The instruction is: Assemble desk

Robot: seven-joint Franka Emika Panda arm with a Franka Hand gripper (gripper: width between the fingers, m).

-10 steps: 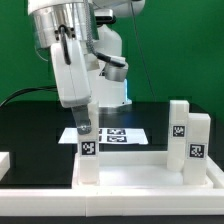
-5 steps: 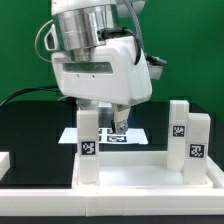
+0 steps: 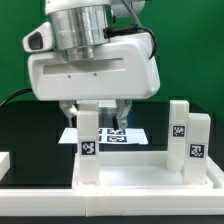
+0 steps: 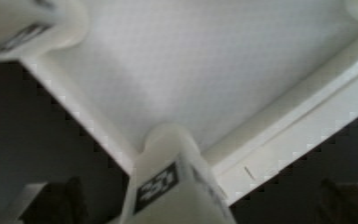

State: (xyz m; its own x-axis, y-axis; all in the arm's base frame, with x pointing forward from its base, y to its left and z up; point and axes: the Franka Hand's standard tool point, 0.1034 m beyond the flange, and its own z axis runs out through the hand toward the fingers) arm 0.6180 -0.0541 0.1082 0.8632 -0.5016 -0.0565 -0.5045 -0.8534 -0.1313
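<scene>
- Jaws [image 3: 97, 112] spread wide apart, gripping nothing, hanging over the near leg [image 3: 88, 134] in the exterior view.
- One finger [image 3: 69, 113] down on the exterior view's left of that leg's top, the other finger [image 3: 121, 112] on its right; gaps visible on both sides, no contact seen.
- Near leg upright in the corner of the desk panel [image 3: 140, 178] toward the exterior view's left, black-and-white tag facing the camera.
- Desk panel lying flat on the black counter [image 3: 30, 135], raised rim up, at the front of the scene.
- Two more legs upright at the panel's end toward the exterior view's right: a front leg [image 3: 197, 142] and a back leg [image 3: 179, 124] just beside and behind it, each tagged.
- Marker board [image 3: 128, 136] flat on the counter behind the panel, partly hidden by the near leg and the jaws.
- Small white piece [image 3: 4, 161] at the exterior view's left edge, well apart from the panel; too cropped to identify.
- Big white wrist housing [image 3: 95, 70] filling the upper middle of the exterior view, green wall [image 3: 195, 50] behind.
- Wrist view: looking down the near leg [image 4: 163, 180], blurred tag on its face, panel floor [image 4: 202, 70] and rim beyond, dark finger tips [image 4: 60, 203] at either side of the leg.
</scene>
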